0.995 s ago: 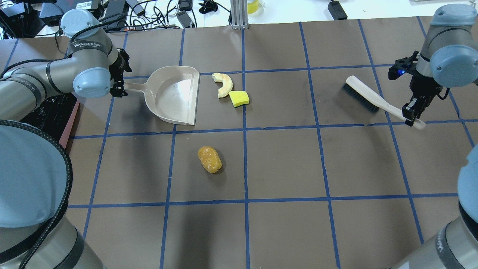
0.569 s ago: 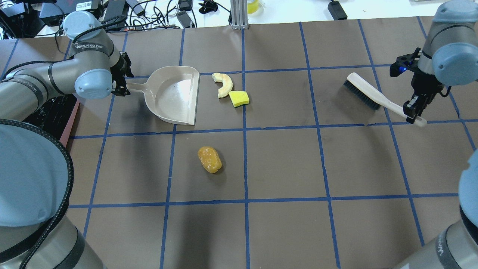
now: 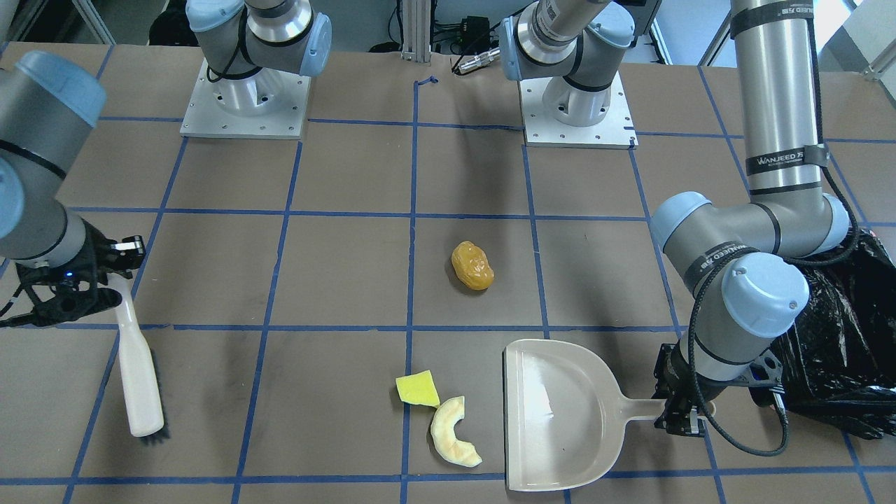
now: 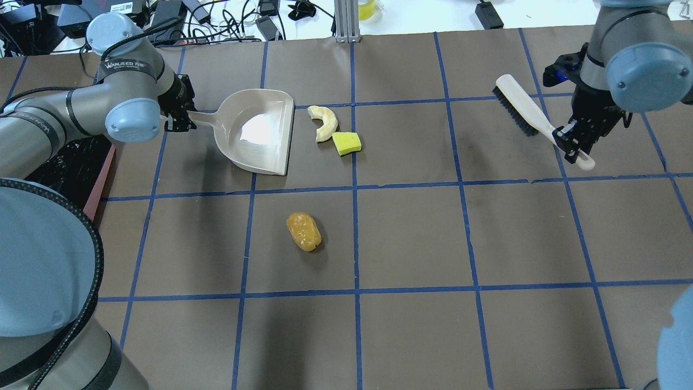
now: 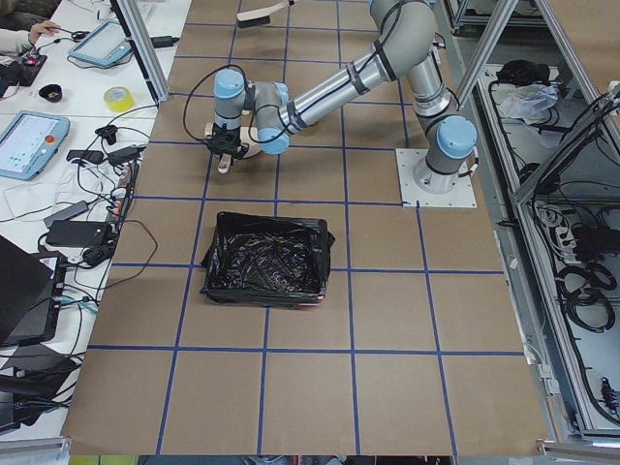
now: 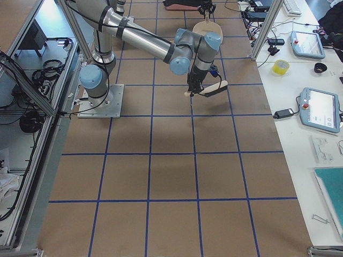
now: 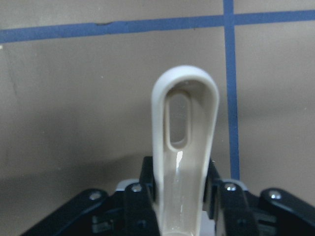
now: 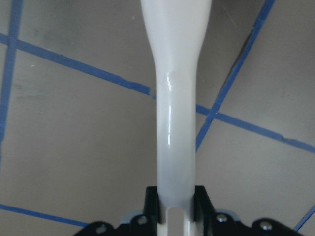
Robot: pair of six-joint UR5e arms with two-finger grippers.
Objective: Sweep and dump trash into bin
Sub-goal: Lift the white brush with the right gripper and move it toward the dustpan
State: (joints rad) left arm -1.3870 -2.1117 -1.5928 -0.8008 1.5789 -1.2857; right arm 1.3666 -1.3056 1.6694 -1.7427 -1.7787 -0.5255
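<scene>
My left gripper is shut on the handle of the beige dustpan, whose open mouth faces the trash. A cream crescent slice and a yellow wedge lie just beyond the mouth. The amber lump lies nearer the robot. My right gripper is shut on the handle of a white brush with black bristles, far to the right. The bin, lined with a black bag, stands at the table's left end, behind my left arm.
Blue tape lines grid the brown table. Cables, devices and an aluminium post lie along the far edge. The two arm bases stand at the robot's side. The bin's bag also shows beside my left arm.
My right gripper has carried the brush higher and slightly left. My left gripper has shifted the dustpan a little toward the crescent and tilted it.
</scene>
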